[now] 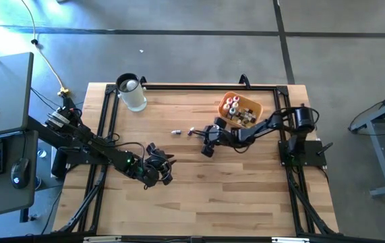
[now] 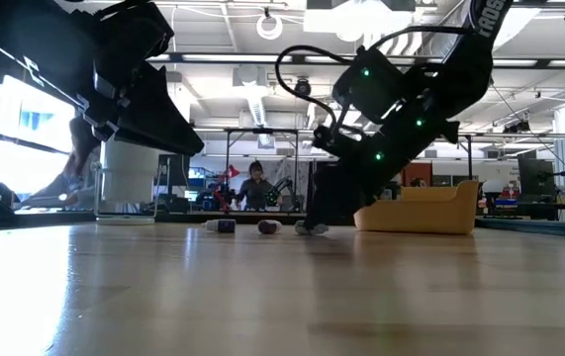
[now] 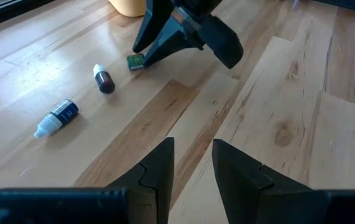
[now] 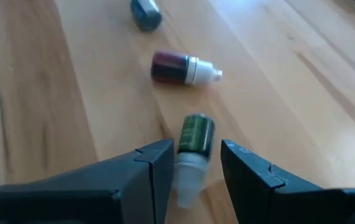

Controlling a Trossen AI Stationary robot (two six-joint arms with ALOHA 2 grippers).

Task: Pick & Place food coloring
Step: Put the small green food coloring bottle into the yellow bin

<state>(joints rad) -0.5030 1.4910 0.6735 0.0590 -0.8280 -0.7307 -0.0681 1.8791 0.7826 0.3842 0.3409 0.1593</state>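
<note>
Three small bottles lie on their sides on the wood. The green food coloring bottle [image 4: 196,138], its white cap toward the wrist, lies between the open fingers of my right gripper [image 4: 193,168], which slants down to the table left of the orange-yellow tray [image 1: 241,108]. Beyond it lie a dark red bottle [image 4: 176,67] and a blue one [image 4: 145,12]. Several more bottles stand in the tray. My left gripper [image 1: 167,170] hovers open nearer the table's near edge, well away from them. The left wrist view shows the same three bottles: green [image 3: 135,61], red [image 3: 104,81], blue [image 3: 56,117]. My right gripper comes in low, slanting from the table's right, with its fingers along the green bottle's length and one on each side of the cap end [image 4: 186,180]. The bottle lies flat on the table. I cannot tell whether either finger touches it.
A white round jar [image 1: 133,93] stands near the far left corner. A black frame [image 1: 179,86] runs along the table's edges. Bare wood lies between the two grippers and across the near half. People and equipment show in the room behind [image 2: 255,186].
</note>
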